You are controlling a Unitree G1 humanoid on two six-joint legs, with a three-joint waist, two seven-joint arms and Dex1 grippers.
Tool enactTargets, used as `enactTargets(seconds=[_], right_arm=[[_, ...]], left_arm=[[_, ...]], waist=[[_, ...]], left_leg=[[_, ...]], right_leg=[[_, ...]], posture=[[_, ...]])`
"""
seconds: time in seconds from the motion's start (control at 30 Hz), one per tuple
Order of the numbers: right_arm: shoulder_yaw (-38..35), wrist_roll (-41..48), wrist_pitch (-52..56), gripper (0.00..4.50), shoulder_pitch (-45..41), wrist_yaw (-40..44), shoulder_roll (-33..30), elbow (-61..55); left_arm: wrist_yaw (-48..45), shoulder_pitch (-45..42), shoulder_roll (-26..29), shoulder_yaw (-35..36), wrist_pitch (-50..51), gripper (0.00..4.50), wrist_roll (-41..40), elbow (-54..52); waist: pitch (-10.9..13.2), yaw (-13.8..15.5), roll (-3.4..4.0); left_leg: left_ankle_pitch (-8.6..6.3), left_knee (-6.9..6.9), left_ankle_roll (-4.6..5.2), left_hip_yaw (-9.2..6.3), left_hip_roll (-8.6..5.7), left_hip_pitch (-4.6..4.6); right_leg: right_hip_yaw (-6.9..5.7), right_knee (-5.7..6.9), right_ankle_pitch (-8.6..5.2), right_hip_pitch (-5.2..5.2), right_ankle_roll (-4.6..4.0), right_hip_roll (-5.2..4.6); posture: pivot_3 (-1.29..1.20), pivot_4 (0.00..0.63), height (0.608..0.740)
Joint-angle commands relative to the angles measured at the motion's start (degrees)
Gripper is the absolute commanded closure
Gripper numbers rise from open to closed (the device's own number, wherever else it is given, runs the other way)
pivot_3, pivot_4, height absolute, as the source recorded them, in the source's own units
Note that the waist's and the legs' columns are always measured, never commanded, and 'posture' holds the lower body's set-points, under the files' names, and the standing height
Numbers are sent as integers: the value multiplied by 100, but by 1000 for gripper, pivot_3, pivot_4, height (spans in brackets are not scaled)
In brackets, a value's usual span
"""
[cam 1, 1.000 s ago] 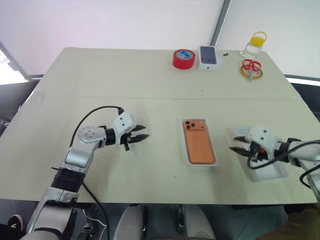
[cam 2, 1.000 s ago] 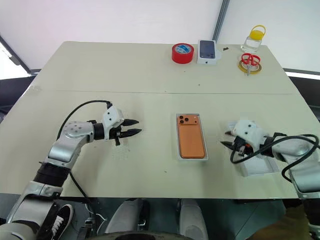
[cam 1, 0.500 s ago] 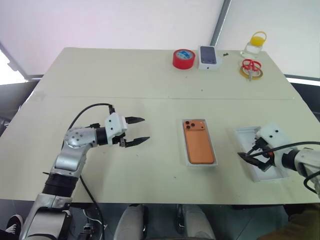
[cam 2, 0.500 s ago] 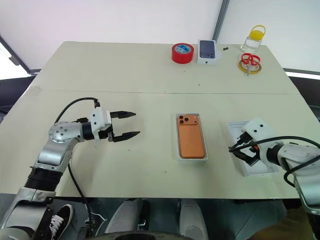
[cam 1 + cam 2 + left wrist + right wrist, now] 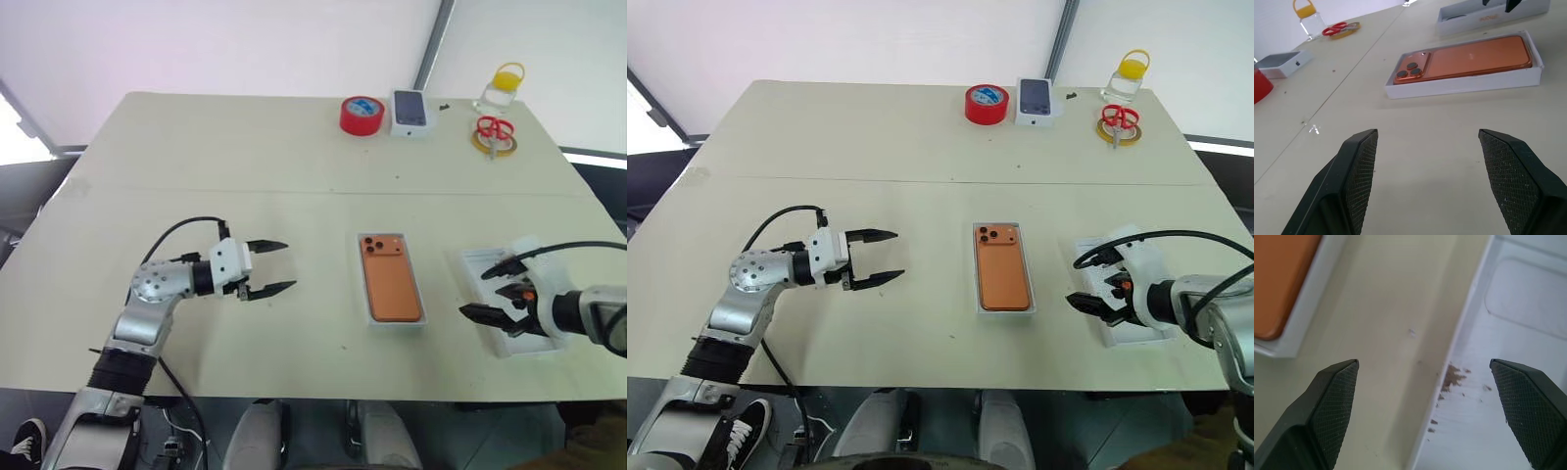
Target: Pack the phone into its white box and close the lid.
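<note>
The orange phone (image 5: 391, 288) lies lens side up inside the white box (image 5: 370, 319) at the table's middle. To its right, the white lid (image 5: 537, 342) lies hollow side up near the front edge. My right gripper (image 5: 495, 289) hangs open over the lid's left rim, pointing steeply down, with nothing between its fingers. In the right wrist view the lid's rim (image 5: 1469, 308) runs between the open fingers and a corner of the phone (image 5: 1278, 279) shows. My left gripper (image 5: 286, 264) stands open and empty left of the box, pointing toward the phone (image 5: 1469, 58).
Along the far edge stand a red tape roll (image 5: 361, 115), a small white box with a phone picture (image 5: 411, 112), red scissors (image 5: 493, 129) on a yellow ring and a jar with a yellow lid (image 5: 498, 86). Bare tabletop (image 5: 196, 176) lies on the left.
My right gripper rolled, tipped downward, drew back toward the front edge and opened wider. My left gripper spread its fingers, rolled and pulled back a little.
</note>
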Motion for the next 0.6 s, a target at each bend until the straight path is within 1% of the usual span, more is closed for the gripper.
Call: enactTargets(seconds=[0.03, 0.13, 0.3, 0.33, 0.4, 0.5, 0.53, 0.57, 0.6], right_arm=[[113, 51, -59, 21, -59, -112, -73, 14], [197, 18, -139, 21, -177, -227, -65, 205], [342, 146, -95, 21, -238, -244, -96, 210], [394, 154, -72, 252, -217, -268, -74, 199], [540, 91, -162, 842, -144, -329, -88, 226], [658, 16, -260, 2425, -66, -435, -28, 392], [731, -40, -351, 2872, -43, -490, -19, 448], [767, -58, -394, 3491, -44, -526, 6, 500], [790, -63, -411, 4008, -66, -549, 27, 538]], left_arm=[[113, 76, -30, 1, -78, 1067, -8, -298], [220, 182, -57, -9, -20, 1067, 0, -439], [349, 301, -61, -51, 25, 1067, 26, -610], [370, 308, -64, -55, 33, 1067, 27, -632], [412, 307, -77, -66, 54, 1067, 33, -671], [476, 299, -101, -95, 106, 1067, 45, -739], [492, 298, -111, -101, 120, 1067, 47, -756], [508, 299, -117, -108, 130, 1067, 52, -770], [520, 301, -117, -114, 133, 1067, 59, -779]], waist=[[0, 0, 0], [0, -1, 0], [0, -1, 0], [0, 3, 0], [0, 6, 0], [0, -1, -1], [-1, -1, -2], [-3, -1, -4], [-5, -2, -8]], left_leg=[[0, 0, 0, 0, 0, 0], [0, 0, 0, 1, 0, 0], [0, 0, 0, 1, 3, 0], [0, 0, 0, 0, 4, 0], [0, 0, 0, 0, 4, 0], [0, 0, 0, 1, 4, 0], [0, 0, 0, 1, 4, 0], [0, 0, 0, 0, 6, 0], [0, 0, 0, 0, 9, 0]], right_leg=[[0, 0, 0, 0, 0, 0], [0, 0, 0, 0, 0, 1], [0, 0, 0, 0, 1, 5], [0, 0, 0, 0, 1, 5], [0, 0, 0, 0, 1, 5], [1, -1, 0, 0, 1, 5], [0, -1, 0, 0, 1, 6], [0, -1, 0, 0, 1, 8], [0, -1, 0, 1, 1, 11]], posture=[[0, 150, 739], [0, 150, 739], [0, 150, 739], [0, 150, 739], [0, 150, 739], [0, 150, 739], [0, 150, 739], [0, 150, 739], [0, 150, 739]])
